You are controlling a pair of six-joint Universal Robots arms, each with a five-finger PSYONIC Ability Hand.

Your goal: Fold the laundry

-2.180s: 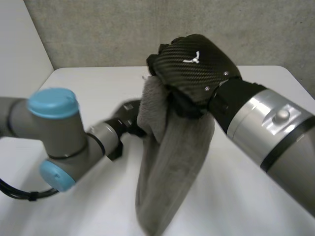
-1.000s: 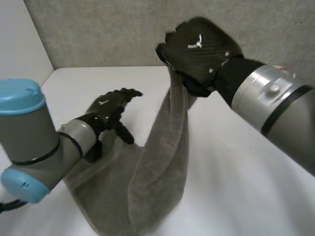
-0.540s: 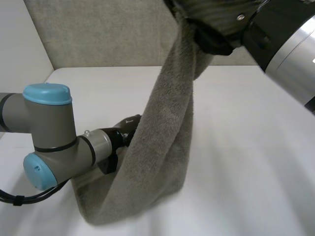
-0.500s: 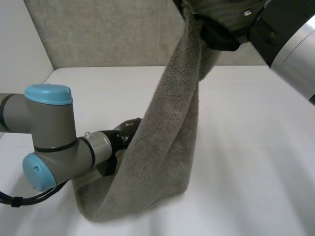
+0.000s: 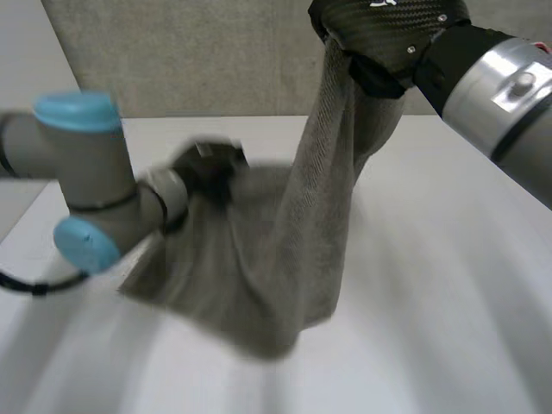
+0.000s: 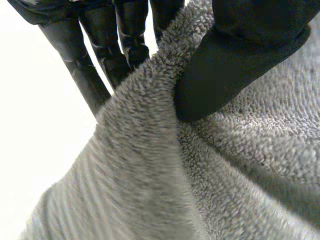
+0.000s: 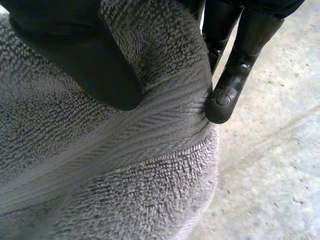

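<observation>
2 hands pinch 1 grey towel.
Right hand high, left hand low; its length slants between them over the desk.

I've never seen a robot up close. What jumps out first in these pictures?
A grey towel hangs in the middle of the head view, pinched high above the white table by the black right hand. Lower down, on the robot's left side, the left hand pinches another part of it between thumb and fingers, so the cloth spreads between the two hands.
</observation>
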